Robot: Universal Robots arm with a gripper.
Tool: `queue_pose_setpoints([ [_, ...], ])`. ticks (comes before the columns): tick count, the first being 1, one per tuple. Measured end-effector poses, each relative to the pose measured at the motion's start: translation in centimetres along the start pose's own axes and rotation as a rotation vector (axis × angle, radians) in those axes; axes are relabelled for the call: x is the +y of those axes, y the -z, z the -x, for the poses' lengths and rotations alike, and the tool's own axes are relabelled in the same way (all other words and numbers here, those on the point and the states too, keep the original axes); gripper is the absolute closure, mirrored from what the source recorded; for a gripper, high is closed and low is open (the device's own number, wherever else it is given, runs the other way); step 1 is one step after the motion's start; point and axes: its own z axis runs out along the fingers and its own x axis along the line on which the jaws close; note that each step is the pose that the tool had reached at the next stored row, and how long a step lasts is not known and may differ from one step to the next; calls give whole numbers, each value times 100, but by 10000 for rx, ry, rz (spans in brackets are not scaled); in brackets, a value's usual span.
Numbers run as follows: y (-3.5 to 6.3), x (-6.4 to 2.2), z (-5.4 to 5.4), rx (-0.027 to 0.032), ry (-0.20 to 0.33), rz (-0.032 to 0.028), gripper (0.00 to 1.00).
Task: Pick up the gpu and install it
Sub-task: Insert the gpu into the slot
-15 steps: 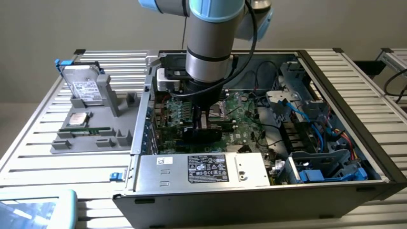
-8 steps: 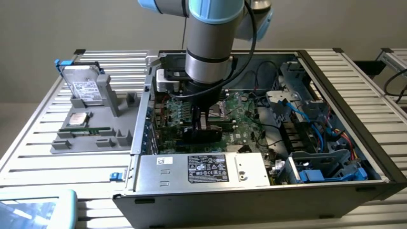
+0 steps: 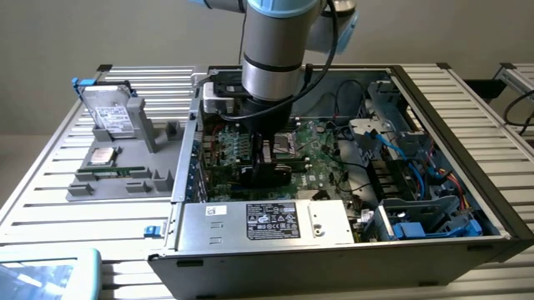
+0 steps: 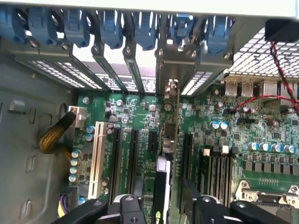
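Gripper [image 3: 269, 164] is low inside the open computer case [image 3: 467, 156], directly above the green motherboard [image 3: 321, 140], and it is part open around the gpu [image 3: 269, 167]. In the exterior view the card is between the two fingers as a dark flat piece, standing on its edge, with its lower side close to the board; I cannot tell whether it already sits in a slot. In the wrist view the gpu [image 4: 164, 186] is seen from its thin edge, running away from the gripper [image 4: 164, 210] toward the rear wall of the case, and the two black fingers [image 4: 128, 207] stand apart on either side of it.

Just ahead of the gripper, the metal bracket [image 4: 172, 88] of the card reaches the row of rear slot openings, under the blue latches [image 4: 110, 25]. On one side of the card lie two long black expansion slots [image 4: 133, 161] and a white slot [image 4: 97, 158]; further on that side is a bundle of yellow wires [image 4: 53, 137]. On the other side of the card are the black memory slots [image 4: 212, 170].

Near the gripper, toward the front of the case, lies the silver power supply [image 3: 267, 222] with its black label. Well apart from the gripper, outside the case at the exterior view's left, a grey holder [image 3: 117, 169] carries a silver hard drive [image 3: 112, 119] and a narrow green memory stick [image 3: 112, 170].
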Motion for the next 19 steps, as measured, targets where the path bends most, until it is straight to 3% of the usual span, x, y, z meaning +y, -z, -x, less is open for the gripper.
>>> queue_pose_setpoints([
  [1,22,7,0,-3,-1,-28,55],
  [2,48,14,-1,1,-2,-58,48],
  [7,169,71,-2,10,-6,-185,48],
  [12,337,138,-6,-11,-25,-187,48],
  [19,350,159,-5,-12,-35,-200,48],
])
